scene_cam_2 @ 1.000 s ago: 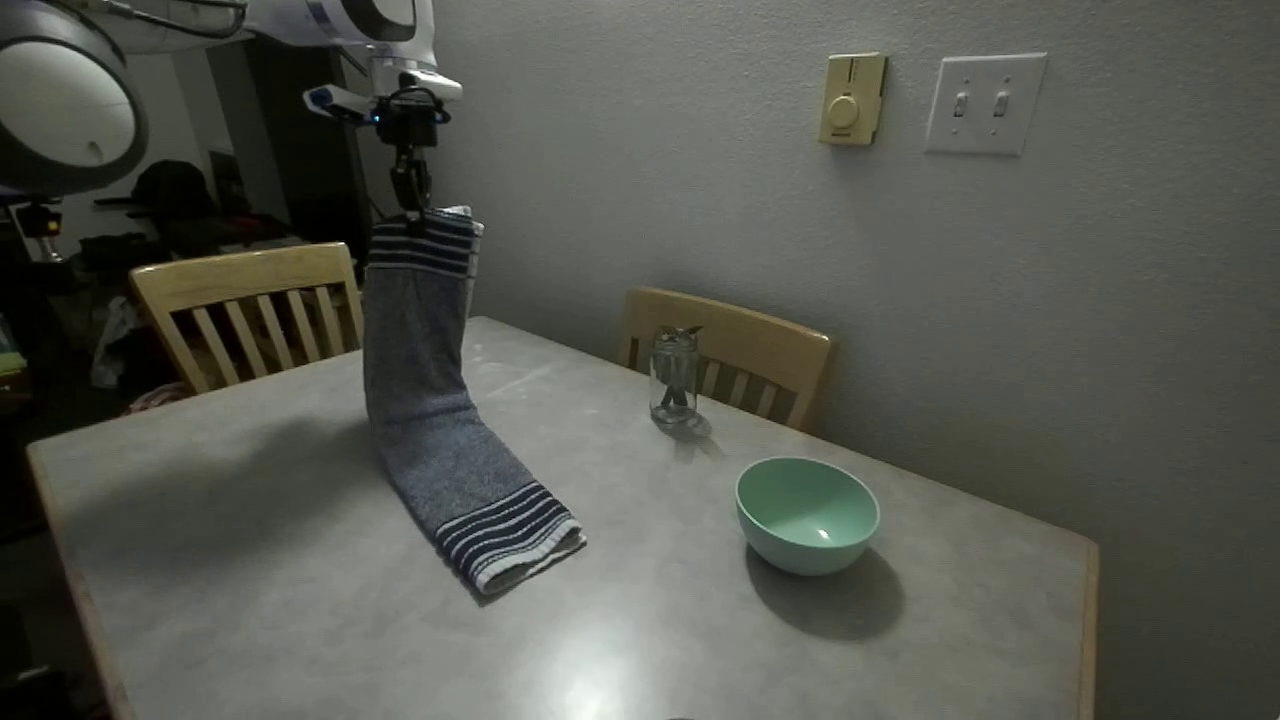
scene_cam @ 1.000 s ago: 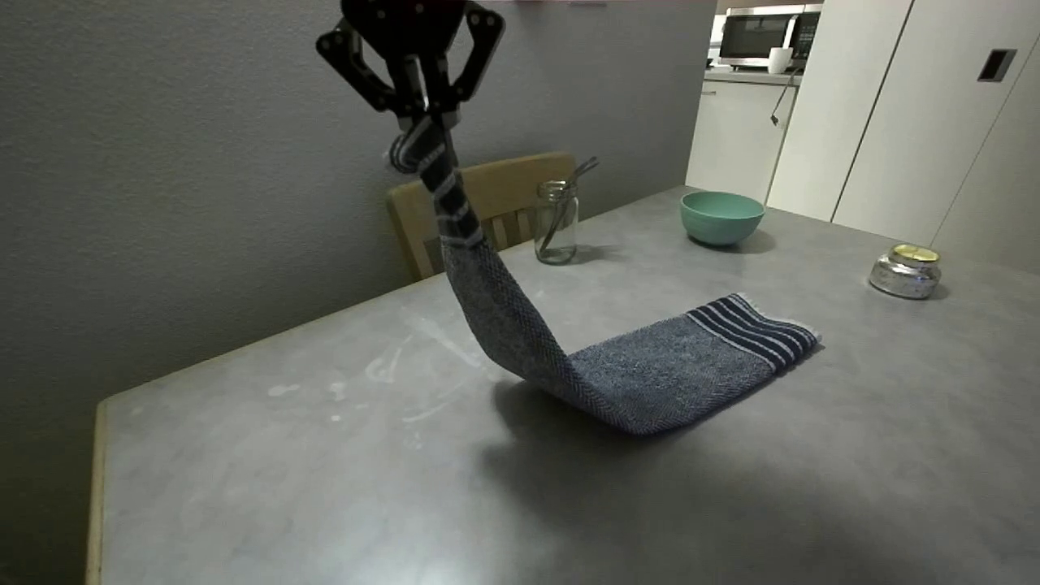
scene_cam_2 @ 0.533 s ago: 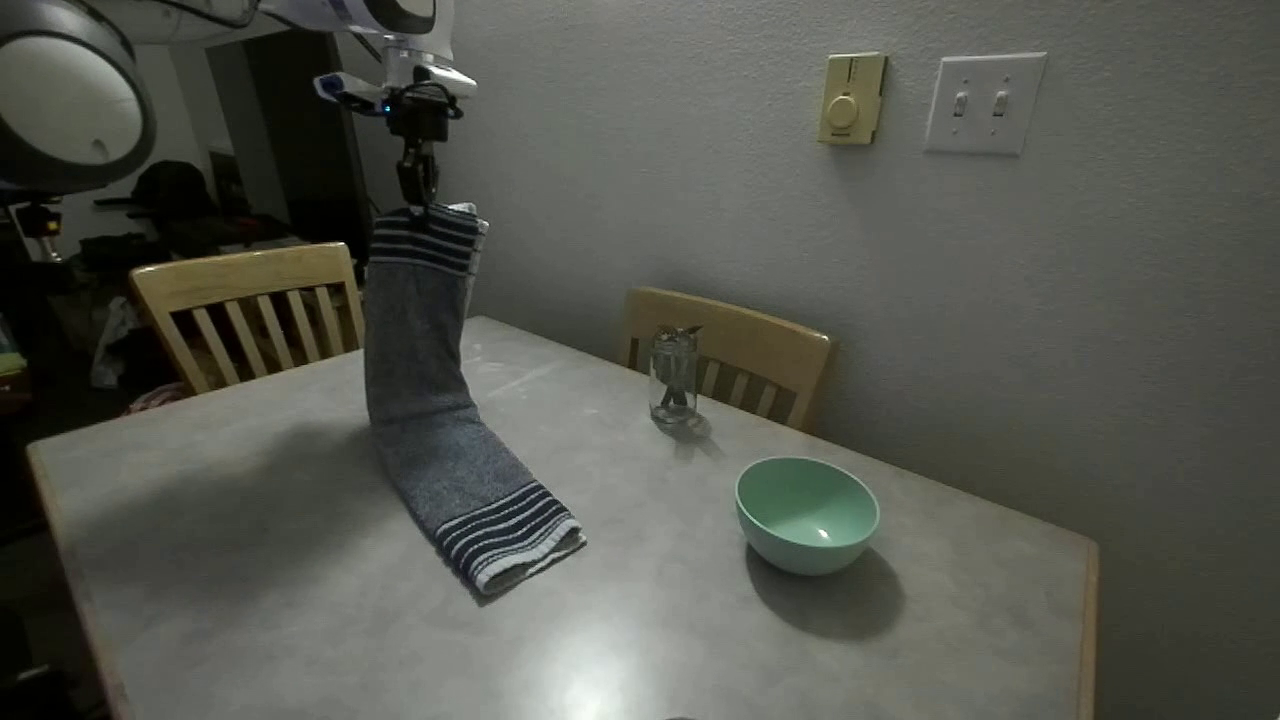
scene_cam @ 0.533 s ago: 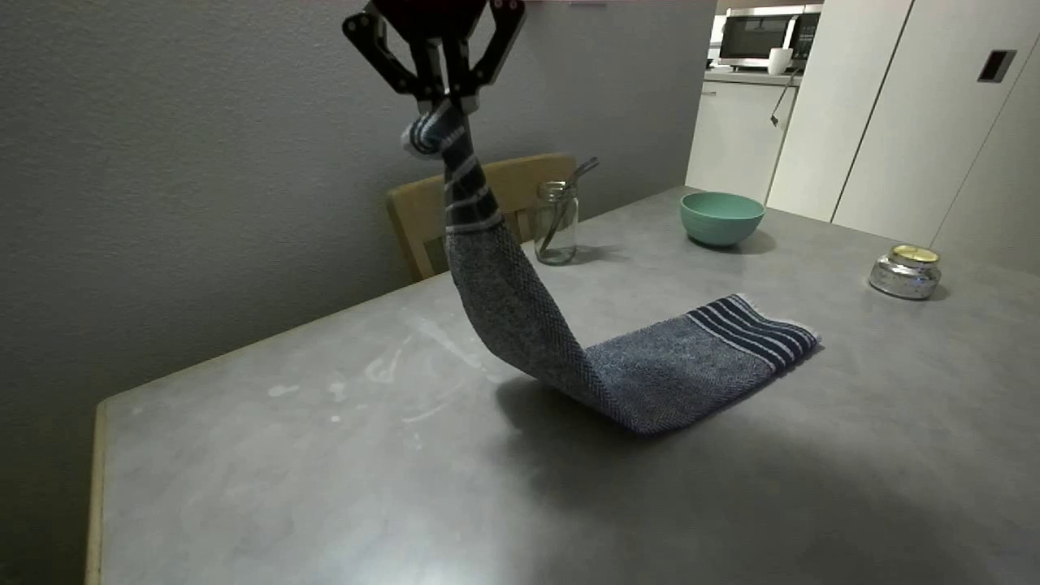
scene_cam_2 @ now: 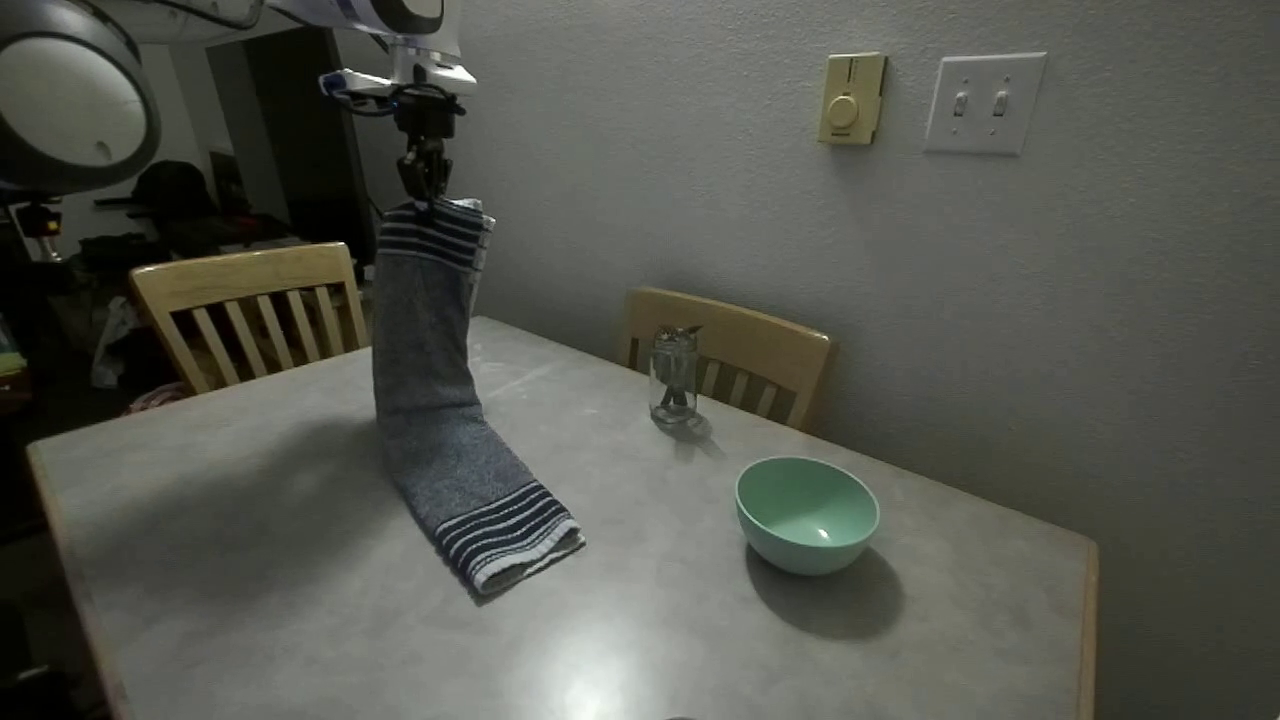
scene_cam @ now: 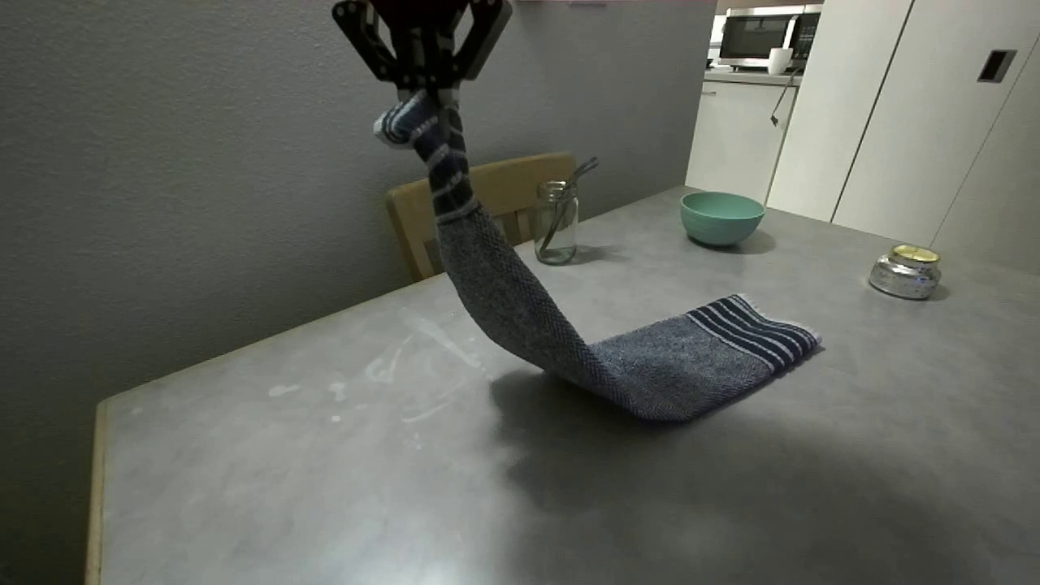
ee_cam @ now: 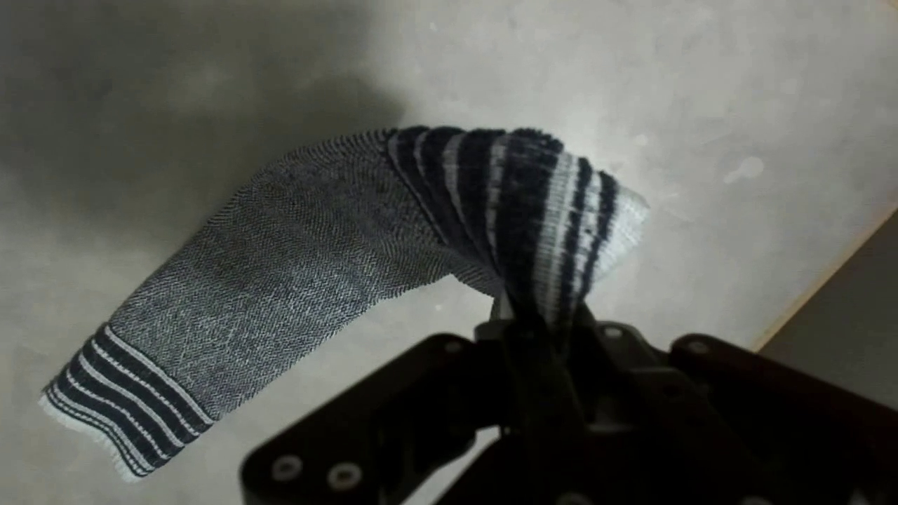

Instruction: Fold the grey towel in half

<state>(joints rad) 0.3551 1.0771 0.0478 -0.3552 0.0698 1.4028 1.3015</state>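
The grey towel [scene_cam: 504, 292] is long and blue-grey, with navy and white stripes at each short end. My gripper [scene_cam: 428, 96] is shut on one striped end and holds it high above the table. In an exterior view, that end hangs from my gripper [scene_cam_2: 428, 205] and the grey towel [scene_cam_2: 425, 330] curves down to the table. Its other striped end lies flat. In the wrist view, the held end of the grey towel [ee_cam: 280, 259] is bunched between the fingertips of my gripper [ee_cam: 539, 315], and a white-edged flap sticks out past them. The pads are hidden by cloth and shadow.
The grey table [scene_cam: 325, 487] bears a green bowl [scene_cam: 721, 218], a glass jar [scene_cam: 556, 223] with utensils, and a silver tin [scene_cam: 906, 272] with a yellow top. Wooden chairs [scene_cam_2: 250, 262] stand at its edges. A grey wall [scene_cam_2: 640, 150] rises behind.
My gripper has risen a little with the towel's held end, swaying slightly sideways. The hanging part has straightened a bit and the bend at the table has shifted slightly. The flat striped end is unmoved.
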